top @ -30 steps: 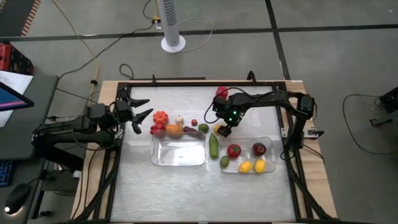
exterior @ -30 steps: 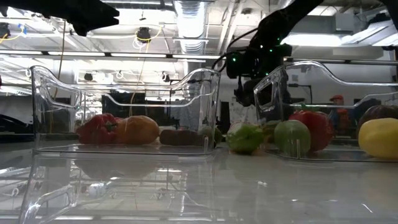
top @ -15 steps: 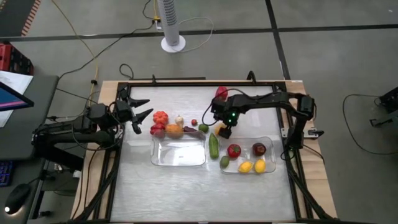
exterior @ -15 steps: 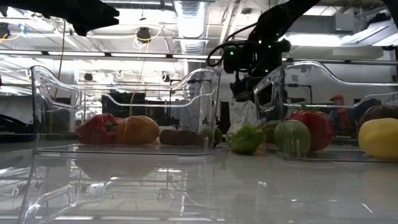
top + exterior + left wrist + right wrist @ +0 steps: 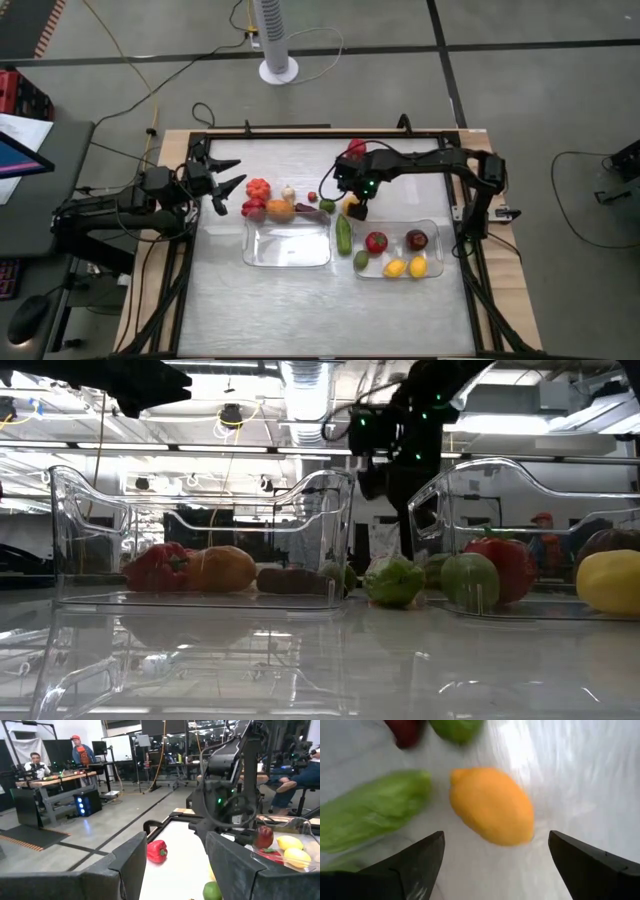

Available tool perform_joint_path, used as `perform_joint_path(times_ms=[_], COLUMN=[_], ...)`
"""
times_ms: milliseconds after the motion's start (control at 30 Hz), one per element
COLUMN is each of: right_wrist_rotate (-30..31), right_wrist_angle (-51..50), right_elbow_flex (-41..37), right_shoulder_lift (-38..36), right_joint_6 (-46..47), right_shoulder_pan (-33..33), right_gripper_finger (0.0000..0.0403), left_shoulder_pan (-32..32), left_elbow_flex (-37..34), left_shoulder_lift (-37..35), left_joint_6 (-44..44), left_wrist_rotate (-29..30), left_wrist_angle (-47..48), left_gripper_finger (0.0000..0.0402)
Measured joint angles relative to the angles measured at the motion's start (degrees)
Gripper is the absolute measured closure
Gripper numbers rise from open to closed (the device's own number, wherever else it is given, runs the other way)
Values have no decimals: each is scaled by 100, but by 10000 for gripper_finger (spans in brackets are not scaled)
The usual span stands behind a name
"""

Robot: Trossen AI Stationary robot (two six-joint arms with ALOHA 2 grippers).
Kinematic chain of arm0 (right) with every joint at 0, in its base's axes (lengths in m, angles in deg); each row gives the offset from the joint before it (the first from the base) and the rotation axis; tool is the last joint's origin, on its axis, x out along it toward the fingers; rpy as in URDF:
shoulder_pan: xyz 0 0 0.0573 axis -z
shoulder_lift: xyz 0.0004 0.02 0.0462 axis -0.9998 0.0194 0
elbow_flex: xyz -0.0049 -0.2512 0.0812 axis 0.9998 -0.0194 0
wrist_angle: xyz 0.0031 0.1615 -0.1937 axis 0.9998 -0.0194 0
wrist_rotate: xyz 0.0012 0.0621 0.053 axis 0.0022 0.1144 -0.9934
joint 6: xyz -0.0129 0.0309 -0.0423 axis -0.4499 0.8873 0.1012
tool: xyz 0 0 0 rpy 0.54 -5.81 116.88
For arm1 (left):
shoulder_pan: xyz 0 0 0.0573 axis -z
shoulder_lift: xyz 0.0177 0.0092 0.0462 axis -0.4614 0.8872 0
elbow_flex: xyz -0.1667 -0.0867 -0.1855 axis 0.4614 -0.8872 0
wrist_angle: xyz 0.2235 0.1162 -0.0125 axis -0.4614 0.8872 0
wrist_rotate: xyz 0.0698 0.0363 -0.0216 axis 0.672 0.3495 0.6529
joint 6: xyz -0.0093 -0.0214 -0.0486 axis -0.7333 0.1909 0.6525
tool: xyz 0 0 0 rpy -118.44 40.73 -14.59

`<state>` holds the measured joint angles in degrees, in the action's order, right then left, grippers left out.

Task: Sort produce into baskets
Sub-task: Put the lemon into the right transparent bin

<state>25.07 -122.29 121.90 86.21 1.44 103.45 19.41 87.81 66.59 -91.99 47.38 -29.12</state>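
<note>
The right gripper [image 5: 352, 205] is held above the counter [image 5: 290, 285], between the two clear baskets' far ends. Its fingers [image 5: 415, 857] are spread wide with nothing held; a yellow lemon [image 5: 492, 805] is seen lying on the counter between them, beside a pale green leafy vegetable [image 5: 370, 810].

The right basket [image 5: 437, 240] is seen to hold a red tomato [image 5: 376, 241], a dark red fruit [image 5: 416, 239] and two yellow pieces [image 5: 405, 267]. A long green cucumber [image 5: 344, 233] lies between the baskets.

The left basket [image 5: 288, 245] is flanked at its far edge by red and orange produce [image 5: 265, 203]. The left gripper [image 5: 222, 183] is held near that cluster, its fingers [image 5: 125, 870] partly open and empty.
</note>
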Motion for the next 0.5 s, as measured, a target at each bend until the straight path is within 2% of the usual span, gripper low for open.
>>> perform_joint_path(times_ms=[133, 367, 500], right_wrist_rotate=[167, 171, 175], right_wrist_angle=[45, 66, 195], right_elbow_flex=[182, 212, 212], right_shoulder_lift=[-5, -5, 11], right_joint_6=[-596, -2176, -2296], right_shoulder_pan=[-158, -365, -389], right_gripper_finger=[19, 19, 19], left_shoulder_pan=[0, 0, 2], left_elbow_flex=[0, 0, 0], left_shoulder_lift=[0, 2, -1], left_joint_6=[0, 0, 0], left_wrist_rotate=[0, 0, 0], left_wrist_angle=[2, 4, 4], left_gripper_finger=[209, 209, 209])
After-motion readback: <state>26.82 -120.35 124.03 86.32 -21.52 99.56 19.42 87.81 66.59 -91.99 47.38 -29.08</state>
